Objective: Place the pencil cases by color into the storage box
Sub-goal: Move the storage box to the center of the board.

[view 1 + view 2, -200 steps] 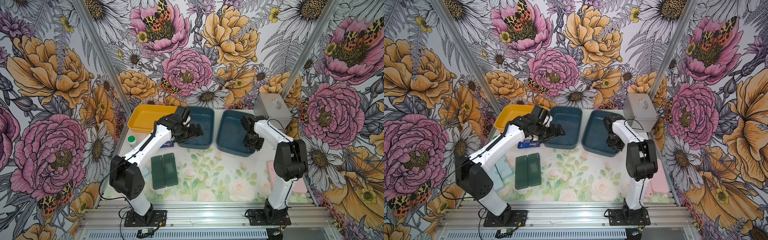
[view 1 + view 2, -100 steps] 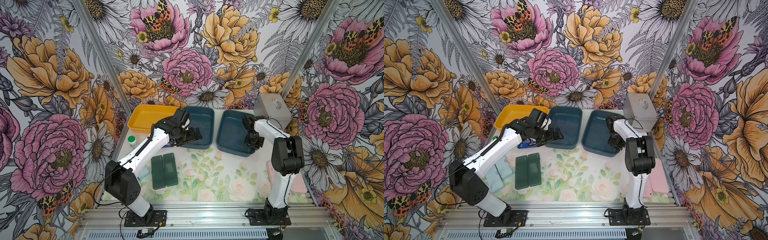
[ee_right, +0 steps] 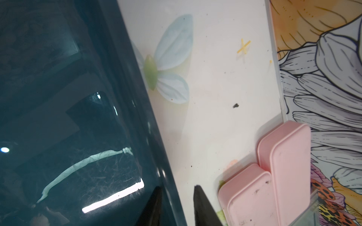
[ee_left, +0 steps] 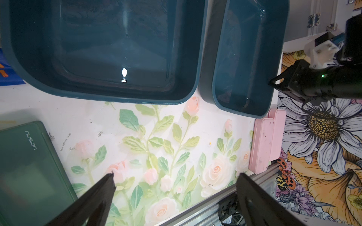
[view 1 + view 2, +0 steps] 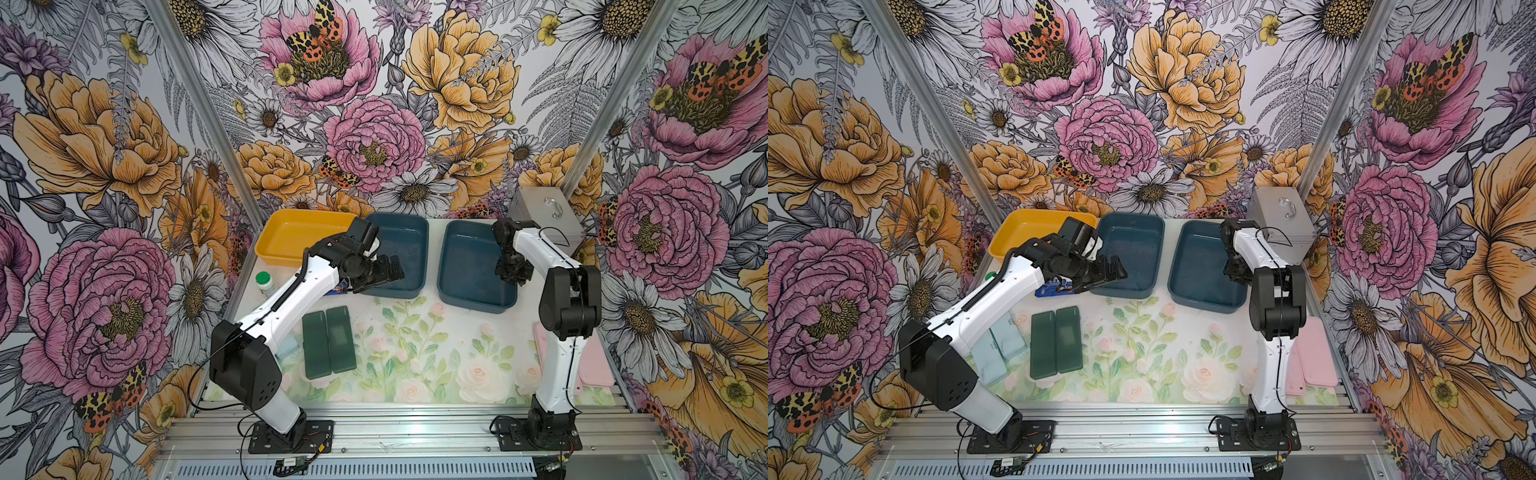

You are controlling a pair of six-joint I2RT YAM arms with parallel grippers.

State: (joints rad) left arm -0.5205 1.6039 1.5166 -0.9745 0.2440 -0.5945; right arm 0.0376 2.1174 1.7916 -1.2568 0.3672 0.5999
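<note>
- Teal bin (image 3: pixel 127 97): right pincer (image 3: pixel 177 187) straddles its wall, jaws narrow, one finger each side; grip cannot be confirmed.
- Pink cases (image 3: pixel 274 176): on the table just beside that pincer's outer finger.
- Left pincer (image 4: pixel 176 176): spread wide, empty; dark green cases (image 5: pixel 318 351) near it, base-ward; pale blue cases (image 5: pixel 1011 343) under its arm.

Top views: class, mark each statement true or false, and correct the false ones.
1. The two dark green pencil cases lie side by side on the table. True.
2. A pink case lies in the yellow tray. False: the yellow tray is empty, and both pink pencil cases lie on the table by its right edge.
3. The left end effector is open. True.
4. Both teal trays hold pencil cases. False: the teal trays are empty.
</note>
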